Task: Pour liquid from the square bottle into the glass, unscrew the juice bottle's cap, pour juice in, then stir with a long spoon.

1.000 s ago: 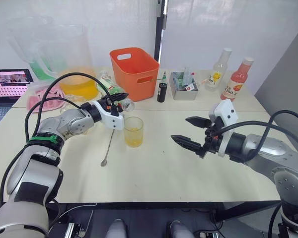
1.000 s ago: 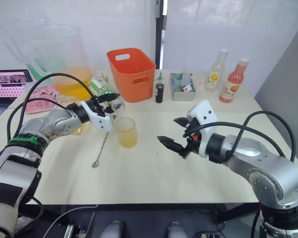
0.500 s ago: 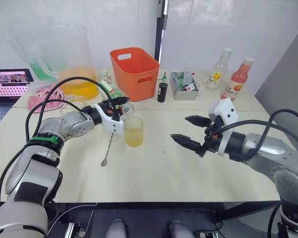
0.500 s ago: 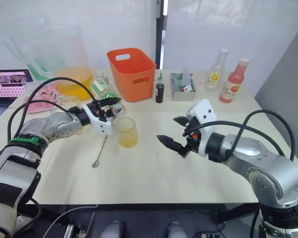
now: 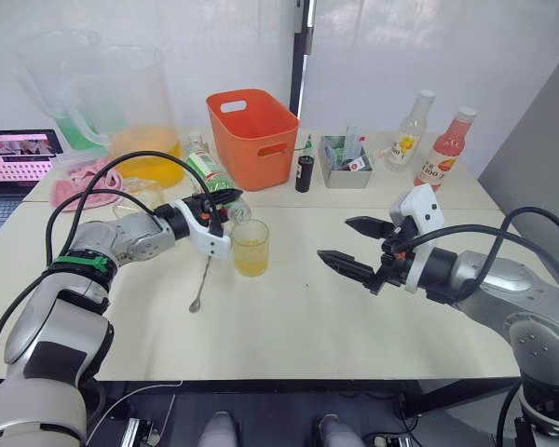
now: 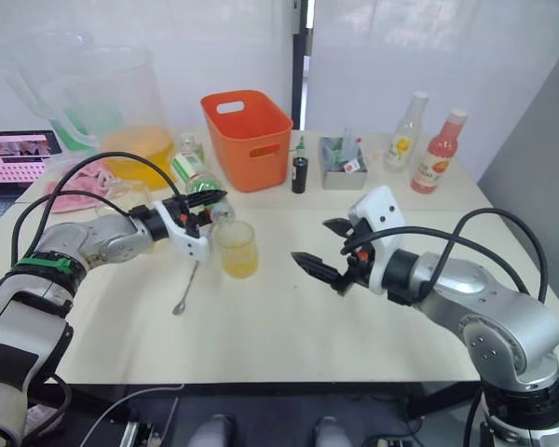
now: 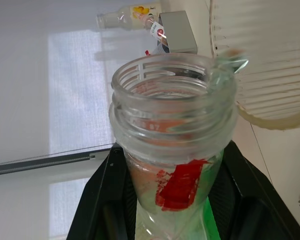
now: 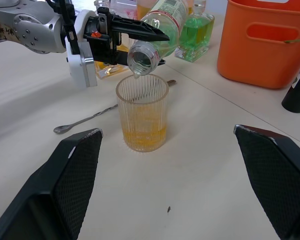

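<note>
Head stereo overhead; wrist views near the glass [image 8: 142, 112]

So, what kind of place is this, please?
Probably a lab or test room arranged as a drink-mixing station, not a real bar. The pale table carries a big pitcher, an orange bin and spare drink bottles, while a laptop stands at the edge against plain white walls.

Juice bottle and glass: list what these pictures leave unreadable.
- Juice bottle: label text too small in the eye views; the left gripper covers its body.
- Glass: how much juice is flowing into it cannot be made out.
- Long spoon: upper handle hidden behind the left gripper.
- Cap: cannot be identified.
</note>
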Available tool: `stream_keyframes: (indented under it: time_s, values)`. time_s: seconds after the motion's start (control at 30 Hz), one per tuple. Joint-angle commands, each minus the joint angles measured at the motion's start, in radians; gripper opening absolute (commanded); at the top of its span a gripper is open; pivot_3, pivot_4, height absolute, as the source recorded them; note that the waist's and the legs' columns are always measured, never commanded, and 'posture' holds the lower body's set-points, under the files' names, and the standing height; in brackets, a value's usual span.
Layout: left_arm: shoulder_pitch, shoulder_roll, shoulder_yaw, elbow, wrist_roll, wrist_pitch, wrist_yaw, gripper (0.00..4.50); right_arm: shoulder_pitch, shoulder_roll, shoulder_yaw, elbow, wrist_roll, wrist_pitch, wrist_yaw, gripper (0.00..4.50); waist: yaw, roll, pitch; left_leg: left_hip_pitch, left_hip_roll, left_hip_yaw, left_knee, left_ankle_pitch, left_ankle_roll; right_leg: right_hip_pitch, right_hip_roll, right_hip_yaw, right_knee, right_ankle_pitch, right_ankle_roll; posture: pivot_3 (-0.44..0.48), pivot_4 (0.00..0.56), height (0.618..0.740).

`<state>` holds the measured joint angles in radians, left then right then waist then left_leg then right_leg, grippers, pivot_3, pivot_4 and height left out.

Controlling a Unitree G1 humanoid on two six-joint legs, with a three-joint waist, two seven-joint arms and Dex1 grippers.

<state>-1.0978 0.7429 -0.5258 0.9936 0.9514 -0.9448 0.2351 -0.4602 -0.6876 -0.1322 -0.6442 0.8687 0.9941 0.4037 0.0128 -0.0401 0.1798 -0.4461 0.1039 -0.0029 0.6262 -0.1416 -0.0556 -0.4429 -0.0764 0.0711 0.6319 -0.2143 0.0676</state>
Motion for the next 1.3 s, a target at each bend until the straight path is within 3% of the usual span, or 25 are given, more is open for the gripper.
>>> stream_keyframes:
  time_s: [0.03, 0.8, 0.97, 1.07, 1.3]
  values:
    - [-0.044, 0.016, 0.008, -0.025, 0.004, 0.012, 0.042, 1.40, -0.017, 0.000, -0.017, -0.024, 0.012, -0.007, -0.009, 4.46, 0.000, 0.000, 0.000, 0.000, 0.000, 0.000, 0.000, 0.000, 0.000, 0.000, 0.000, 0.000, 0.000, 0.000, 0.000, 0.000, 0.150, 0.703]
    - [-0.051, 0.019, -0.005, -0.032, 0.028, 0.031, 0.073, 1.40, -0.033, 0.006, -0.011, -0.009, 0.018, -0.015, -0.009, 4.46, 0.000, 0.000, 0.000, 0.000, 0.000, 0.000, 0.000, 0.000, 0.000, 0.000, 0.000, 0.000, 0.001, 0.000, 0.000, 0.000, 0.150, 0.703]
    - [-0.044, 0.009, 0.015, -0.017, -0.024, 0.016, 0.032, 1.40, -0.039, 0.006, -0.007, -0.007, 0.016, -0.013, -0.009, 4.46, 0.000, 0.000, 0.000, 0.000, 0.000, 0.000, 0.000, 0.000, 0.000, 0.000, 0.000, 0.000, 0.001, 0.000, 0.000, 0.000, 0.150, 0.703]
    - [-0.024, -0.010, 0.053, 0.010, -0.137, -0.004, -0.073, 1.40, -0.045, 0.003, -0.005, -0.006, 0.015, -0.010, -0.008, 4.46, 0.000, 0.000, 0.000, 0.000, 0.000, 0.000, 0.000, 0.000, 0.000, 0.000, 0.000, 0.000, 0.001, 0.001, -0.001, 0.000, 0.150, 0.703]
    - [0.011, -0.019, 0.092, -0.006, -0.253, -0.010, -0.193, 1.40, -0.054, -0.002, -0.003, 0.001, 0.014, -0.010, 0.000, 4.46, 0.000, 0.000, 0.000, 0.000, 0.000, 0.000, 0.000, 0.000, 0.000, 0.000, 0.000, 0.000, 0.001, 0.001, -0.002, 0.000, 0.150, 0.703]
